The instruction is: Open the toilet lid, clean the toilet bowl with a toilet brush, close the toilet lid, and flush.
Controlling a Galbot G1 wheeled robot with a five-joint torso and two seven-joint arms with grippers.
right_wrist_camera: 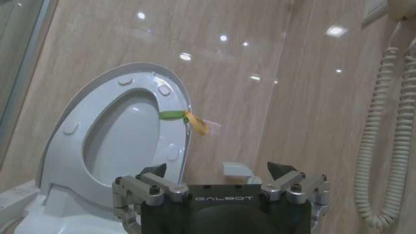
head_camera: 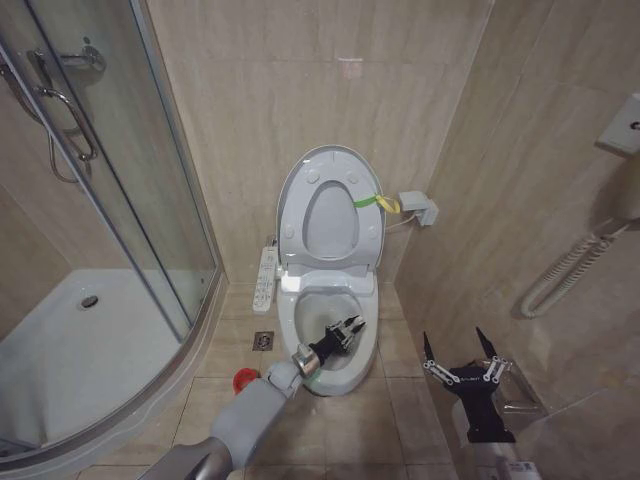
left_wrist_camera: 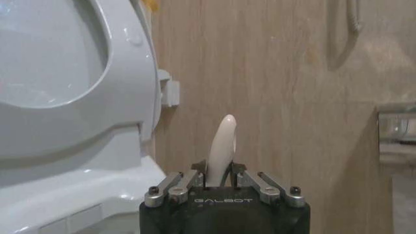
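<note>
The toilet lid [head_camera: 330, 215] stands raised against the back wall with the seat ring in front of it, and a yellow-green band [head_camera: 375, 202] hangs on its edge. Below it the toilet bowl [head_camera: 318, 303] lies uncovered. My left gripper [head_camera: 348, 328] reaches over the bowl's front part. The left wrist view shows it [left_wrist_camera: 219, 170] shut on the thin white handle of the toilet brush [left_wrist_camera: 222, 144]; the bristle head is hidden. The raised lid [right_wrist_camera: 120, 131] also fills part of the right wrist view. My right gripper [head_camera: 455, 345] hangs open and empty to the right of the toilet.
A small red brush holder [head_camera: 243, 380] sits on the floor left of the toilet, near a floor drain [head_camera: 263, 340]. The side control panel [head_camera: 265, 275] juts out beside the seat. A glass shower enclosure [head_camera: 120, 200] stands to the left. A coiled cord [head_camera: 565, 272] hangs on the right wall.
</note>
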